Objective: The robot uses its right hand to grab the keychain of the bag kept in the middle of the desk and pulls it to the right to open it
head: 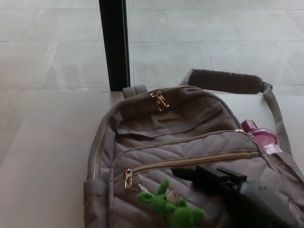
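One green keychain [172, 209] lies just left of the right hand's [213, 178] fingers [183, 173].

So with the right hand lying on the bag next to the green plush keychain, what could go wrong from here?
1. The right hand rests on the bag beside the green plush keychain, not on it; closing now might pinch quilted fabric.
2. The front zipper looks fully shut, with its pull at the robot's left end; tugging the soft plush could drag the bag instead.
3. The pink bottle sits in the side pocket toward the pull direction and may get knocked.
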